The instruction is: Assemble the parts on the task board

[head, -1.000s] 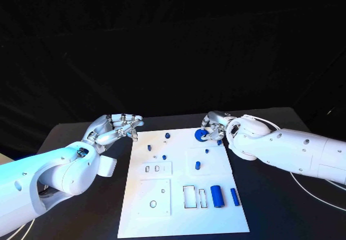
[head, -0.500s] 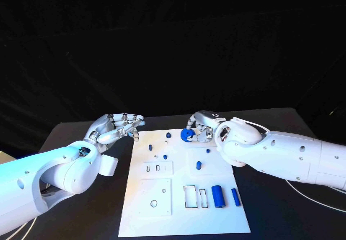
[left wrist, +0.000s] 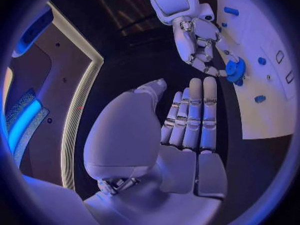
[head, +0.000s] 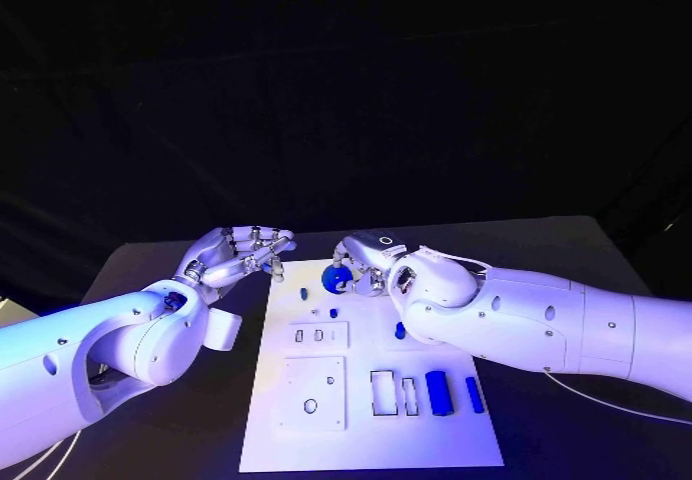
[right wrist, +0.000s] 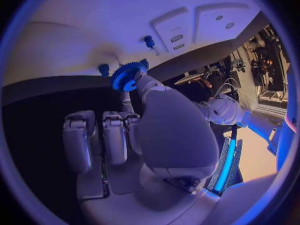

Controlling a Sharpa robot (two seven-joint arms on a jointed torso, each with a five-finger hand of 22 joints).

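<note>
The white task board (head: 325,395) lies in the middle of the table. My right hand (head: 368,262) hovers over the board's far left part and pinches a blue gear (head: 336,280) in its fingertips. The gear (right wrist: 127,76) also shows above the board (right wrist: 94,30) in the right wrist view, and again as the gear (left wrist: 235,69) in the left wrist view. My left hand (head: 235,256) stays just off the board's far left corner, with its fingers (left wrist: 190,112) stretched out and nothing in them. Small blue pegs (head: 303,294) (head: 333,313) (head: 400,329) stand in the board.
A blue cylinder (head: 437,392) and a thin blue bar (head: 475,394) lie at the board's near right, beside rectangular slots (head: 382,392). A raised plate with a hole (head: 310,392) sits at the near left. Black table (head: 577,440) surrounds the board.
My right hand has carried the blue gear leftward along the board's far end, closer to my left hand. The left hand has hardly moved.
</note>
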